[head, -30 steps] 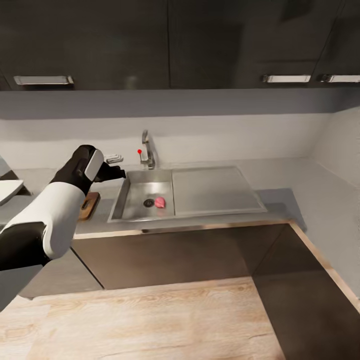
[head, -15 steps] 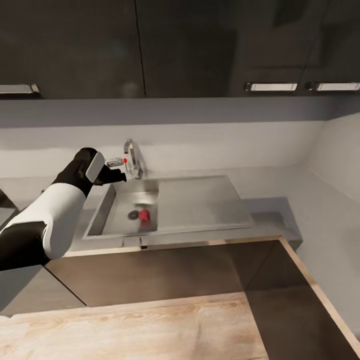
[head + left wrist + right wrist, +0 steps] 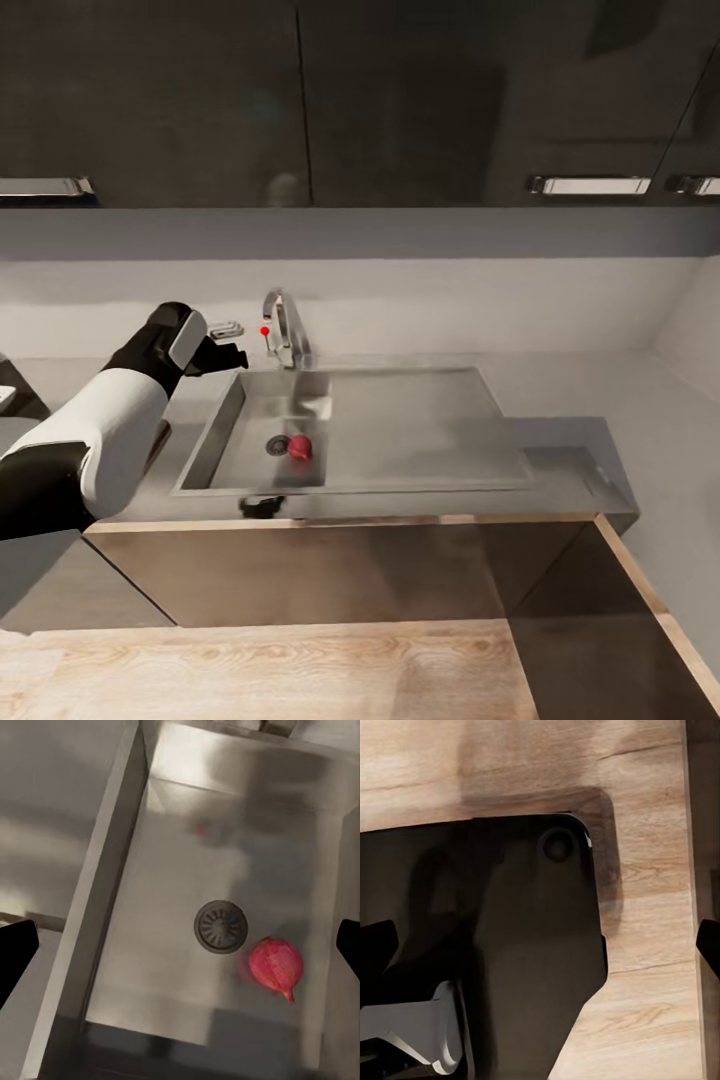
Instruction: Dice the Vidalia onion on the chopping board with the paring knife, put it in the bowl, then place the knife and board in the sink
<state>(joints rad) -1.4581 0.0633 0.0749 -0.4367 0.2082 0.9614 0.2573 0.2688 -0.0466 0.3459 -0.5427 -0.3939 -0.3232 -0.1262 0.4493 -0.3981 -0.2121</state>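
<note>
One Vidalia onion [image 3: 298,447] sits low centre-left in the sink [image 3: 420,478], just beside the drain [image 3: 277,444]. We hold our left gripper [image 3: 226,343] above, fingers apart; closing off-centre could roll it away.

left arm: raised, reaching forward | left hand [image 3: 226,352]: fingers spread | right hand [image 3: 540,945]: fingers spread

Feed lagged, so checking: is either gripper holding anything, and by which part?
Nothing is held. Both sets of jaws stand open and empty; the Vidalia onion lies in the sink.
</note>
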